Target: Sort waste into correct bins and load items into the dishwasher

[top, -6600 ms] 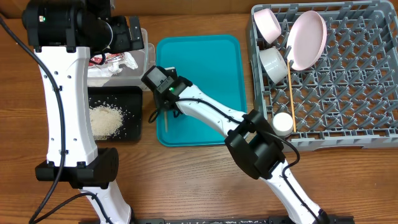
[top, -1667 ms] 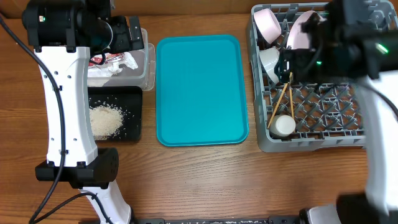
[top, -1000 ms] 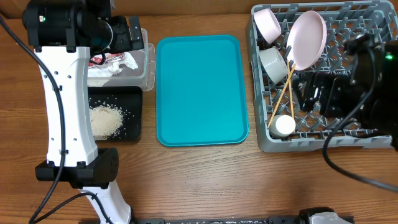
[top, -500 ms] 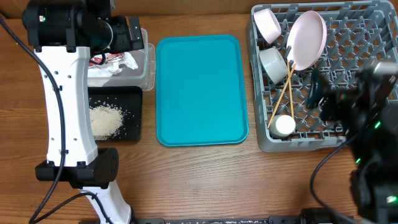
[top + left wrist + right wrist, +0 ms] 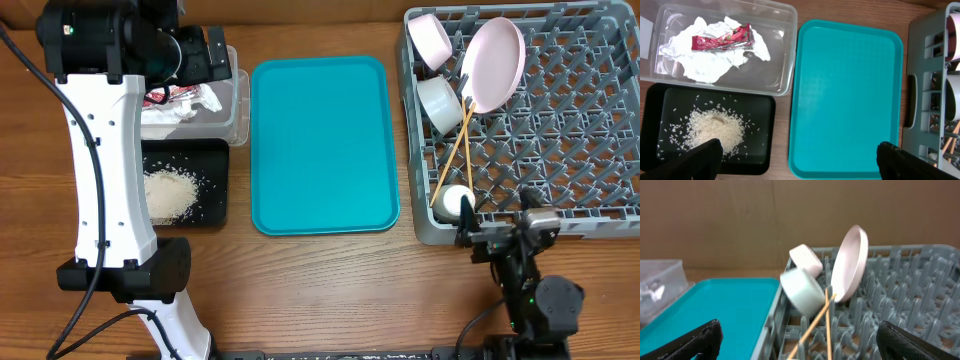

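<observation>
The grey dish rack [image 5: 580,150] holds the pink plate [image 5: 492,65] on edge, two bowls [image 5: 430,38] [image 5: 440,102], the cup [image 5: 454,203] and two crossed chopsticks [image 5: 455,150]. In the right wrist view the plate [image 5: 850,262], bowls [image 5: 801,291] and chopsticks [image 5: 815,322] show from the front. The clear tub [image 5: 785,30] holds the red wrapper [image 5: 722,40] on white napkins [image 5: 710,65]. The black tray [image 5: 760,145] holds the rice [image 5: 715,131]. My left gripper [image 5: 800,160] is open and empty, high over the tub [image 5: 205,55]. My right gripper [image 5: 800,340] is open and empty at the rack's front edge [image 5: 505,232].
The teal serving tray [image 5: 320,140] lies bare between the bins and the rack. The left arm's white column stands over the black tray's left side. The rack's right half has bare pegs. Brown table runs along the front.
The chopstick that lay at the teal tray's edge now leans in the rack, crossing the other. My right arm has drawn back from over the rack to the front. The left arm is still.
</observation>
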Robot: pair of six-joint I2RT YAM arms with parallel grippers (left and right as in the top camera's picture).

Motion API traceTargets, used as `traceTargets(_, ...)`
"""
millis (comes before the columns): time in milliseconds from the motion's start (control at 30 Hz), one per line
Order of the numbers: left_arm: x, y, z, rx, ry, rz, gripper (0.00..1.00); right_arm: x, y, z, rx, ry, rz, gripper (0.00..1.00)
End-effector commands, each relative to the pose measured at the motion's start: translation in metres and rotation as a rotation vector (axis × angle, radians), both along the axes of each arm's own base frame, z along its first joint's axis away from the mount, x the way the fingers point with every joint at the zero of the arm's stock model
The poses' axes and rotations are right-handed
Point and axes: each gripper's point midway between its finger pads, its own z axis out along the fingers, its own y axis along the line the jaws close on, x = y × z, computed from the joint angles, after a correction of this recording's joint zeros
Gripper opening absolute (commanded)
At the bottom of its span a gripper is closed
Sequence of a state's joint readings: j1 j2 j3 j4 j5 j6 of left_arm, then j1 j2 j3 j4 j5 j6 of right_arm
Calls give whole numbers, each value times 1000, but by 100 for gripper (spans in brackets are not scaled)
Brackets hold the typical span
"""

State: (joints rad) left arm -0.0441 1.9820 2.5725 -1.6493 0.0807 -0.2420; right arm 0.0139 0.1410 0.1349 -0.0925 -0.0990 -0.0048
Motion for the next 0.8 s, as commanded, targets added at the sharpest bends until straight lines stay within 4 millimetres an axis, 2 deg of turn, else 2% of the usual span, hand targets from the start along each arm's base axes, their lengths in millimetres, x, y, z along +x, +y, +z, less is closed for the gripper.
traceTargets(0,3,0,-5,2,11,9,100,-3,2,-6,-10,-39,15,100)
traceTargets(167,3,0,-5,2,11,9,100,-3,2,-26,-9,-33,15,100)
traceTargets(767,3,0,-5,2,11,9,100,-3,3,-26,9,-31,17,100)
